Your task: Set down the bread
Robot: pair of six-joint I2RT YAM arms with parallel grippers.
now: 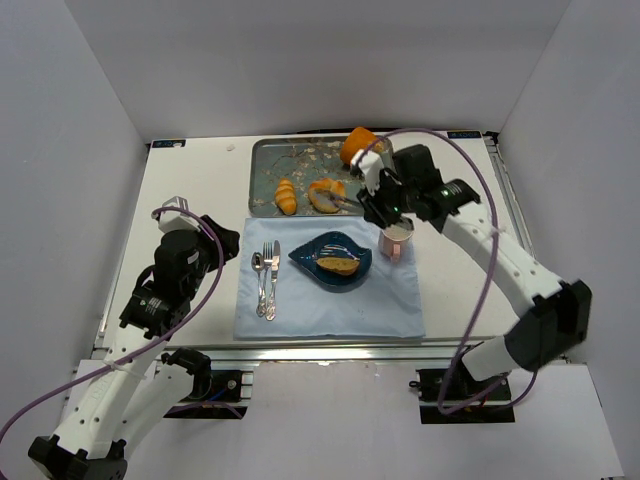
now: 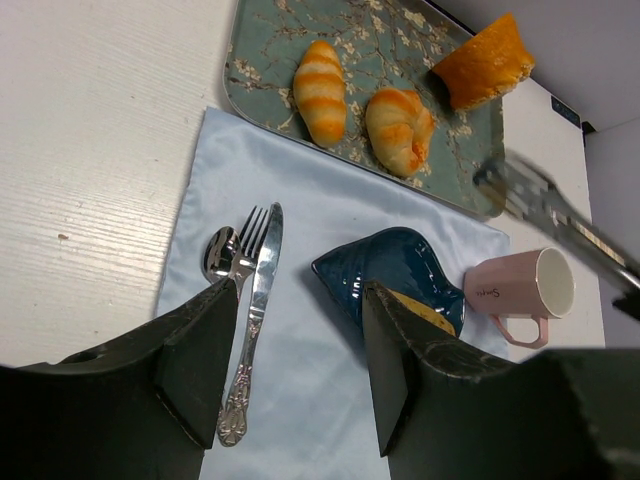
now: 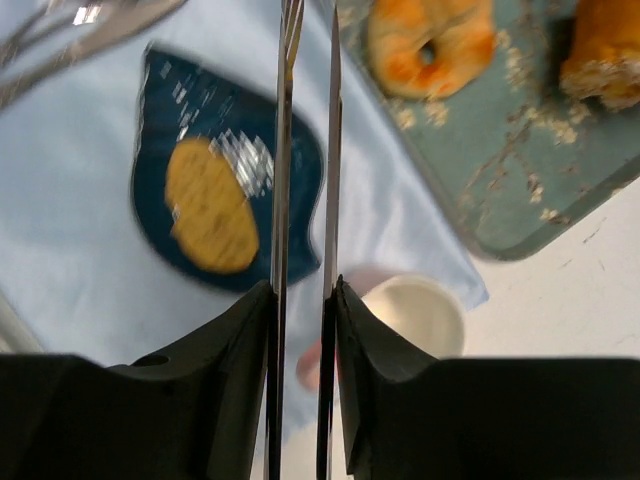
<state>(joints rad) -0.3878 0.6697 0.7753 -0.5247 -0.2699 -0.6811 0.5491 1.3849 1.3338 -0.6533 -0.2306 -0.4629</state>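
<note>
Right wrist view: right fingers (image 3: 232, 385) clamp tongs (image 3: 283, 150); bread (image 3: 210, 205) lies apart, beside them, on plate (image 3: 165, 105).

Small unreadable script on pink mug (image 2: 515, 290)

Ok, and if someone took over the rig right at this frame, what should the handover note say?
Left gripper: open, empty, hovering beside the cutlery.
Right gripper: shut on the tongs, tips near the tray; nothing visible in them.
Bread: one slice lies on the blue plate. A croissant, a round roll and an orange chunk sit on the tray.
Done: the slice looks placed.
Left: probably gripping the round roll with the tongs; whether more pieces go over is unclear.
</note>
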